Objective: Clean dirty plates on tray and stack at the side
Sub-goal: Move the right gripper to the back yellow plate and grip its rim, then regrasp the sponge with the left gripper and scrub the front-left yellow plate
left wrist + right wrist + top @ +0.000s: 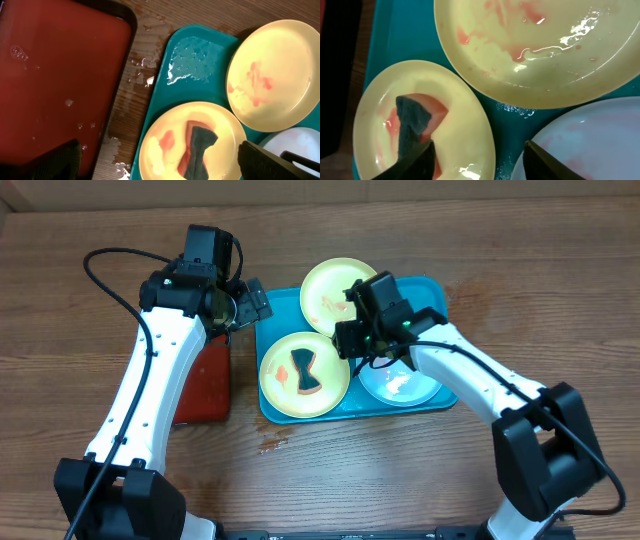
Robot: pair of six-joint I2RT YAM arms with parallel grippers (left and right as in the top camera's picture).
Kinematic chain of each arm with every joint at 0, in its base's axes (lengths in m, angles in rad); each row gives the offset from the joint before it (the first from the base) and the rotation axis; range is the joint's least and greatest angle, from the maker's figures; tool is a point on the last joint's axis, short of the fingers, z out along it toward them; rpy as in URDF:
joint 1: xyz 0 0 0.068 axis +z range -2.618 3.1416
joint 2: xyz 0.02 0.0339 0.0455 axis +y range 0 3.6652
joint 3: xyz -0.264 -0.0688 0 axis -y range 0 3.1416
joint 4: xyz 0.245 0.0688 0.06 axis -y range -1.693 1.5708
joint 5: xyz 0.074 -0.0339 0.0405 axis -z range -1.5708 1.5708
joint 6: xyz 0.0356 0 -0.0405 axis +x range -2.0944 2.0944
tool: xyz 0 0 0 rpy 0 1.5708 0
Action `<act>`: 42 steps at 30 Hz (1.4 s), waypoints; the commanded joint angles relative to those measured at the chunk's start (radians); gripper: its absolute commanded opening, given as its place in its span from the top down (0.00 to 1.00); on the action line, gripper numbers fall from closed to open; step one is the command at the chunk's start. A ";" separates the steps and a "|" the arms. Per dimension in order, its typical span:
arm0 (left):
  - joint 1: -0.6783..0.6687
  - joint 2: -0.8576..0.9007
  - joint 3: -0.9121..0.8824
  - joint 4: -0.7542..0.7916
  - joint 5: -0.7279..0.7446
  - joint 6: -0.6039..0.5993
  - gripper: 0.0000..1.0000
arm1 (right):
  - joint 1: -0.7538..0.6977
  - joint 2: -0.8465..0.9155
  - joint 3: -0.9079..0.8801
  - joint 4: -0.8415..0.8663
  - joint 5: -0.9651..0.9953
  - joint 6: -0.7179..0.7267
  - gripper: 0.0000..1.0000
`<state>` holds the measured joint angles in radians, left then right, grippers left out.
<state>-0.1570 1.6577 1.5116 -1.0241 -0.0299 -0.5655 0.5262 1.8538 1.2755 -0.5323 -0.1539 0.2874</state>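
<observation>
1. Two white arms are closest to the overhead camera. They reach from the near edge over a brown wooden table [520,240] that has wet marks near the tray [268,330].
2. This turquoise tray lies in the middle of the table and carries all three plates. The far lime plate [330,292] sticks out over the far rim. The near lime plate [275,385] is at the left, with a dark and orange sponge [305,370] on it. The mint-white plate [400,388] is at the near right.
3. The left gripper [245,298] hangs over the tray's far left corner, just beside a red tray [205,385] on the left. The right gripper [358,350] is above the place where the three plates come together, and its arm bends in from the near right.
4. In the left wrist view, the left gripper [159,150] shows one dark finger in each lower corner. They are spread wide with nothing between them. Under it are the red tray [55,75] with water drops, a strip of wet wood, the wet tray [195,55] and the smeared far lime plate [275,75]. The sponge [200,145] lies on the near lime plate [165,150].
5. In the right wrist view, the right gripper [479,150] has its fingers moderately apart and holds nothing. The left finger is over the near lime plate [455,110], beside the sponge [412,117]. The right finger is at the edge of the mint-white plate [590,135]. I cannot tell if they touch. The far lime plate [535,45] is wet, with pink smears.
</observation>
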 commanded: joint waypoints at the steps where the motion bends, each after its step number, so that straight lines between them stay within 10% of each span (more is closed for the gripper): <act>1: -0.001 0.009 0.003 0.003 0.005 0.016 0.07 | 0.028 0.034 0.020 0.012 0.123 -0.006 0.44; 8: -0.001 0.010 0.003 -0.013 0.029 0.017 0.06 | 0.032 0.114 0.020 0.015 0.106 -0.006 0.44; 17: -0.001 0.010 0.002 -0.027 0.074 0.021 0.35 | 0.032 0.127 0.020 0.008 0.082 -0.007 0.55; 42: -0.001 0.025 0.002 -0.035 0.072 0.021 0.24 | 0.051 0.167 0.146 -0.046 0.092 -0.079 0.50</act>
<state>-0.1570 1.6760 1.5116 -1.0557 0.0303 -0.5468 0.5732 1.9694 1.4155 -0.5774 -0.0315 0.2192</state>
